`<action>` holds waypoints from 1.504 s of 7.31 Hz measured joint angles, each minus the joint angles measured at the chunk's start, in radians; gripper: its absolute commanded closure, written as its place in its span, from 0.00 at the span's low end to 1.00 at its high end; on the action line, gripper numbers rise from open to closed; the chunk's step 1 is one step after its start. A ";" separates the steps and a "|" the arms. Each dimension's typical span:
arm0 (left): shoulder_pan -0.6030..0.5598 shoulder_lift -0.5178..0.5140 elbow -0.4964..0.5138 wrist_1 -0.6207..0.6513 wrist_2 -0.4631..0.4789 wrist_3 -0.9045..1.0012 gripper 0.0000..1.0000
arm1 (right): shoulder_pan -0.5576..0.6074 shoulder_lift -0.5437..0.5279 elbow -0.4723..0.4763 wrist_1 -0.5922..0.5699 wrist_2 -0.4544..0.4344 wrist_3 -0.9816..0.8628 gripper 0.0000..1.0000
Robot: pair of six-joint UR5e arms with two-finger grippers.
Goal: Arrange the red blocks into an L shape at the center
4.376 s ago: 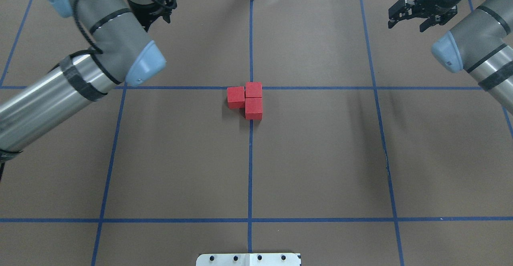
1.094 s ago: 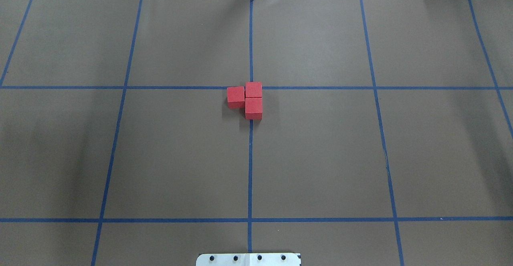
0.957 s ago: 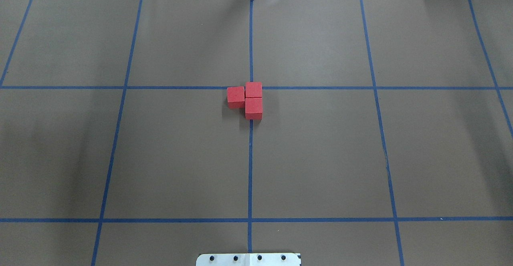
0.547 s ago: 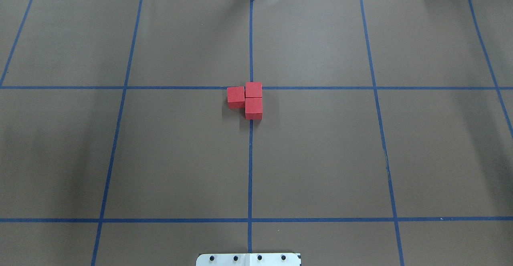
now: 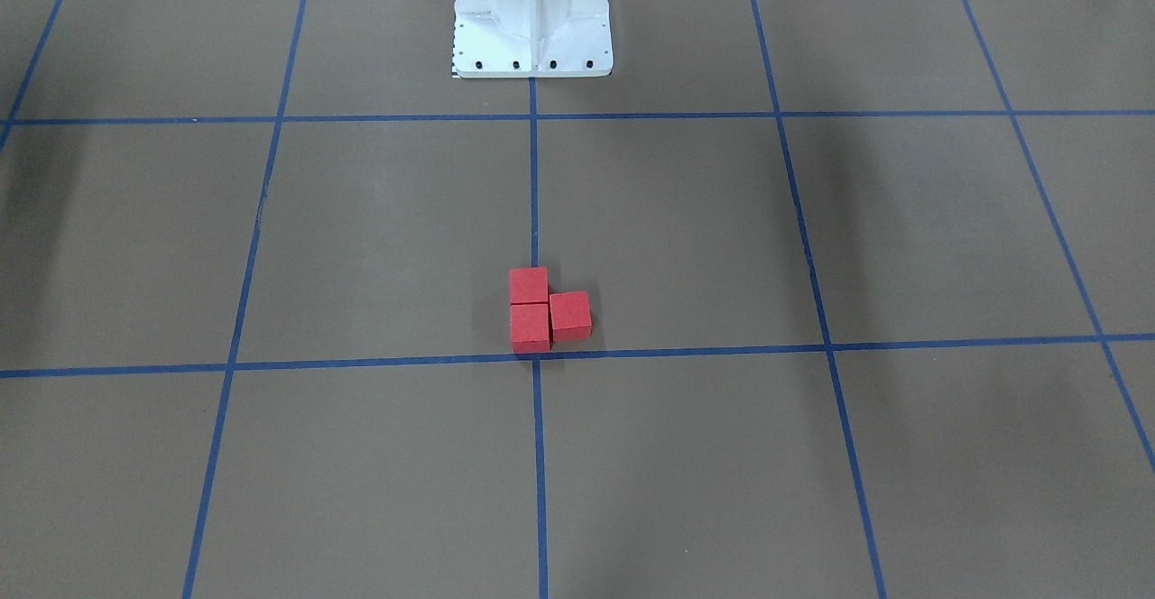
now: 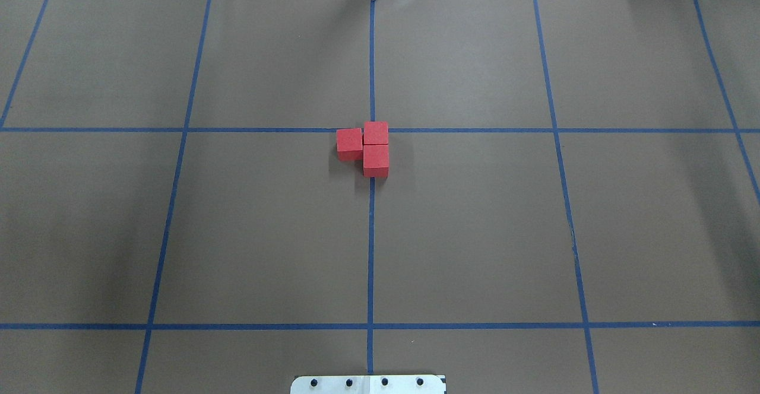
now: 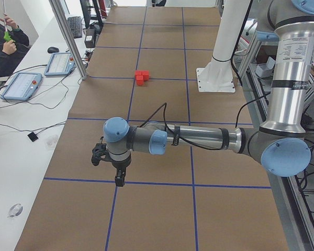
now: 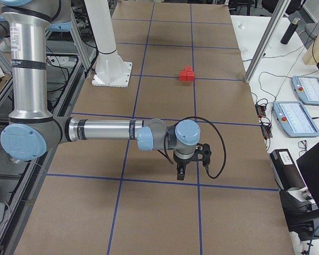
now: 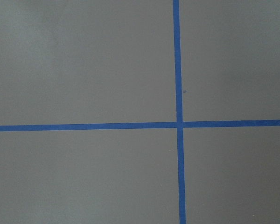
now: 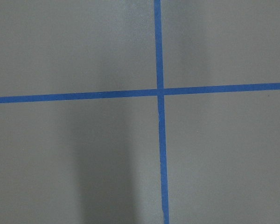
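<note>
Three red blocks lie touching in an L on the brown gridded surface. In the overhead view one (image 6: pixel 375 132) covers the center crossing, one (image 6: pixel 375 161) sits nearer the robot, and one (image 6: pixel 349 143) sits to the left. In the front view they (image 5: pixel 530 326) lie just behind the center crossing (image 5: pixel 535 357). The left gripper (image 7: pixel 119 181) hangs over a tape crossing far from the blocks (image 7: pixel 141 77). The right gripper (image 8: pixel 181 174) hangs likewise far from them (image 8: pixel 186 75). Both are open. Both wrist views show only bare paper and tape.
The white robot pedestal (image 5: pixel 532 22) stands at the table's near edge, and its plate shows in the overhead view (image 6: pixel 368 384). Aluminium posts (image 7: pixel 68 36) and tablets (image 7: pixel 21 86) line the operators' side. A seated person (image 7: pixel 5 42) is at the far left.
Both arms have left the overhead view, where they hung over the far corners 4.4 s ago. The three blocks have not moved.
</note>
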 measured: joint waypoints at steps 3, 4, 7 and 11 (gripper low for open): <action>0.001 0.000 -0.003 -0.002 -0.057 -0.001 0.00 | 0.000 0.001 0.000 0.000 0.000 0.000 0.01; 0.002 -0.001 -0.003 -0.002 -0.059 -0.001 0.00 | 0.000 0.003 0.000 0.000 0.000 0.001 0.01; 0.002 -0.005 -0.001 -0.001 -0.057 -0.001 0.00 | 0.000 0.007 -0.001 0.000 0.000 0.002 0.01; 0.002 -0.006 -0.002 -0.004 -0.055 0.000 0.00 | 0.000 0.009 -0.001 0.000 0.000 0.002 0.01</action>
